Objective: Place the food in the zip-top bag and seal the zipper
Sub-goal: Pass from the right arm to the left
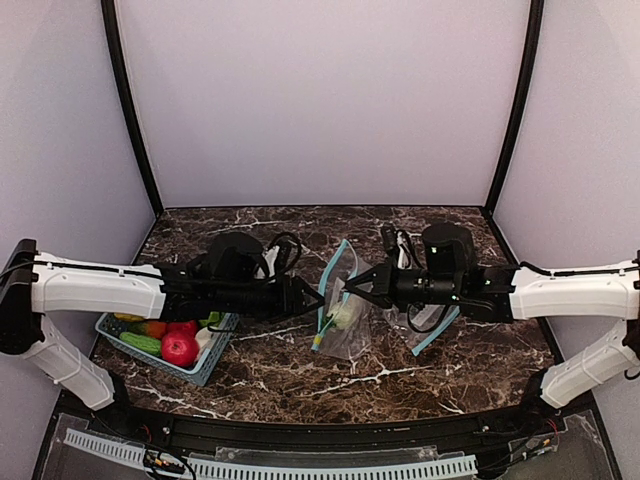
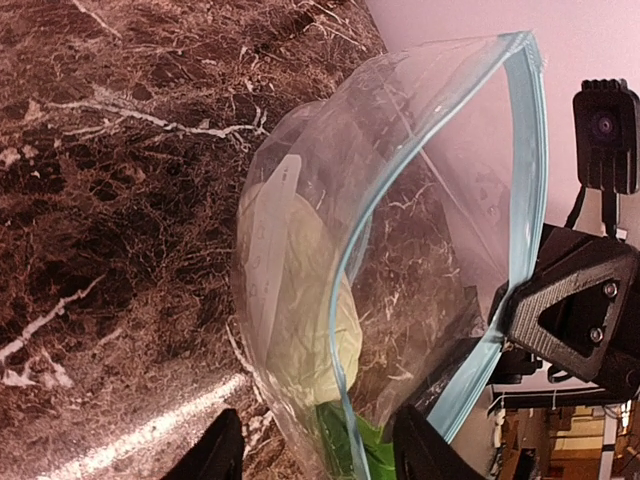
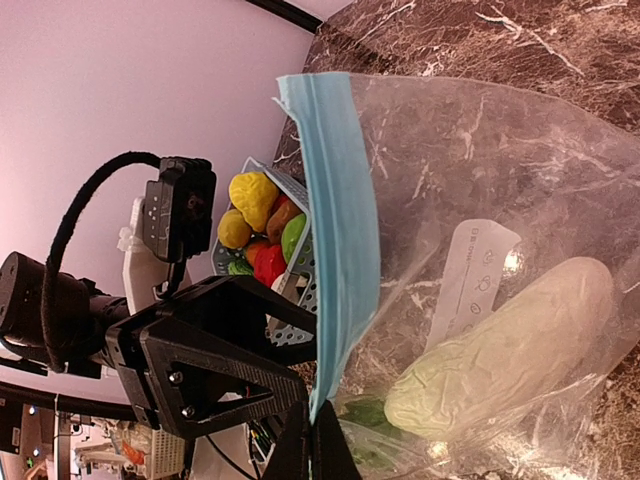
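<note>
Left wrist view has the left gripper [image 2: 316, 418] with its fingers [image 2: 222, 448] standing apart, not closed on anything, at the open mouth of the clear bag [image 2: 440, 130]. Opposite, the right gripper [image 3: 312, 432] is clamped together on the bag's blue zipper edge, holding that side up. Inside lies a cream-white toy vegetable [image 3: 510, 340], long and tapered. Its long axis runs along the bag's depth, with the green leafy end toward the mouth and the grippers and the pale end deep inside. That green end is cut off by the bottom edge of both wrist views, and crinkles, glare and a white label patch blur the rest, so its kind is hard to tell. More food [image 1: 180, 348] sits in the teal basket [image 1: 205, 368], well to the left on the marble table [image 1: 300, 385] and half hidden under the left arm.
</note>
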`<state>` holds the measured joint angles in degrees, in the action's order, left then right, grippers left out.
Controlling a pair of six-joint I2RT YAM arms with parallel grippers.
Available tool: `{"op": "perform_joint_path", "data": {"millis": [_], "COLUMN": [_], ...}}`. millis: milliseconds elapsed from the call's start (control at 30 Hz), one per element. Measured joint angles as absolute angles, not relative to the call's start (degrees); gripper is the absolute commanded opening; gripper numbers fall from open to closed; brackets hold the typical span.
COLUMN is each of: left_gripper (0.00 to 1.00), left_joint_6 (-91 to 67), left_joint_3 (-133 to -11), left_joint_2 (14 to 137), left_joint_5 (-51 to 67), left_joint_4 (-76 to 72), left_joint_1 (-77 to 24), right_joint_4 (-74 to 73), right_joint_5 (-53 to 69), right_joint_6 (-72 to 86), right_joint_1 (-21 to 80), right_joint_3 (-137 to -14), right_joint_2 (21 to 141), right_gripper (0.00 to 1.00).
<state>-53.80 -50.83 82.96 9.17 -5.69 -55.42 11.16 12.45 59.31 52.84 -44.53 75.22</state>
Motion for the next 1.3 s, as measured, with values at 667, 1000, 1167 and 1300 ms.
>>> {"op": "perform_joint_path", "data": {"millis": [667,1000,1167,1300], "left_gripper": [0.01,0.01,0.01,0.01], "left_joint_6": [-53.3,-53.1,-52.8,-51.9], "left_joint_3": [-52.9,-55.2,-55.6,-56.2], "left_joint_2": [86.7,86.7,87.4,88.7], "left_joint_5": [13.1,14.7,15.1,15.0], "left_joint_4": [-8.6,-9.4,-9.5,-9.3], "left_joint_1": [-55.4,-55.4,-55.4,-55.4], "right_joint_4": [8.5,-2.8,-5.4,-7.9], "right_joint_5": [10.4,1.2,-0.3,-1.2], "right_joint_6": [58.8,55.6,53.9,52.6], "right_joint_1": [52.8,52.8,52.8,52.8], "right_joint_3": [-44.5,-44.9,-45.3,-45.4], "right_joint_2": [75.5,70.9,70.5,70.5], "right_gripper": [0.00,0.00,0.00,0.19]}}
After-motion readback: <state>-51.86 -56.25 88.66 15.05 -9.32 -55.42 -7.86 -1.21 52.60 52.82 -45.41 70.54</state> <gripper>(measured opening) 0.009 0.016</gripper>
